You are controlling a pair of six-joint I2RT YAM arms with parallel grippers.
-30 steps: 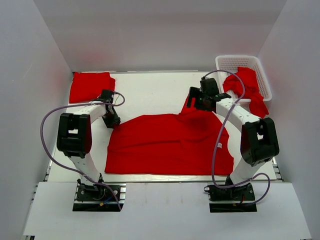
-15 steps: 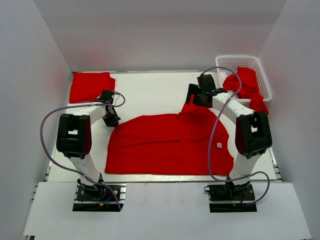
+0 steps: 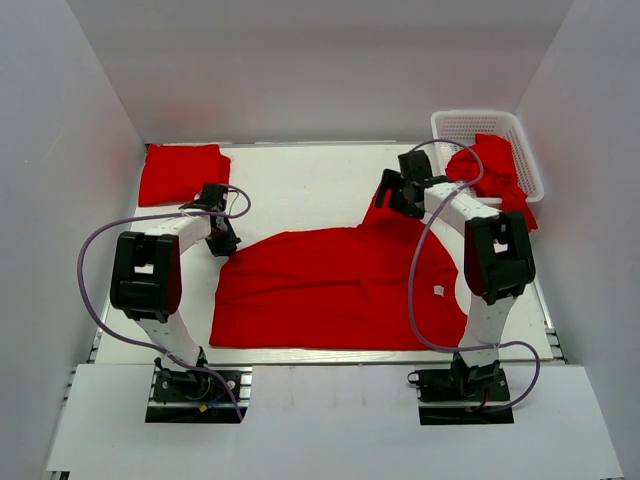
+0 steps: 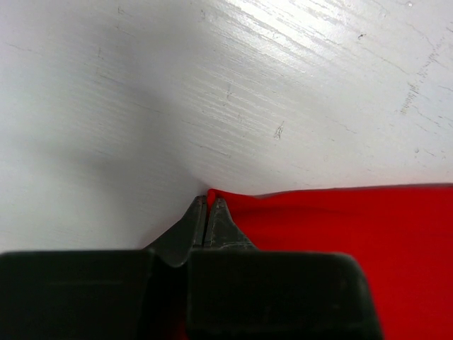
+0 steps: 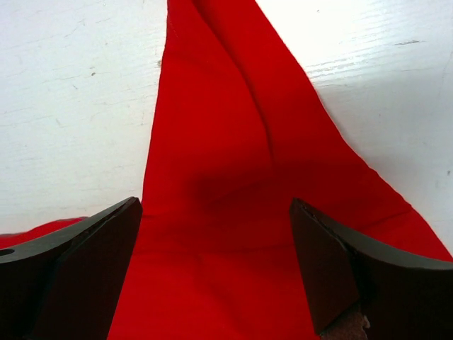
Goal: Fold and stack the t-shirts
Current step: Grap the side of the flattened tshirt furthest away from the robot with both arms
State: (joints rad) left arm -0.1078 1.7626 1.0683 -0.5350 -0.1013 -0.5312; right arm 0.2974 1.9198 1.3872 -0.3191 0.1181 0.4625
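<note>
A red t-shirt [image 3: 340, 290] lies spread flat across the middle of the table, its small white label [image 3: 438, 291] near the right edge. My left gripper [image 3: 229, 247] is at the shirt's far left corner. In the left wrist view its jaws [image 4: 207, 203] are shut, with the tip of that red corner [image 4: 333, 234] pinched between them. My right gripper [image 3: 385, 202] stands open over the shirt's pointed far part [image 5: 219, 177], one finger [image 5: 92, 255] on each side of the fabric. A folded t-shirt [image 3: 182, 172] lies at the back left.
A white lattice basket [image 3: 455, 122] stands at the back right corner, with another red t-shirt [image 3: 492, 168] spilling over its front rim. White walls close in the table on three sides. Purple cables loop from both arms.
My left gripper has shut on the shirt's corner. The right arm has swung its elbow in and pushed its open gripper slightly towards the back.
</note>
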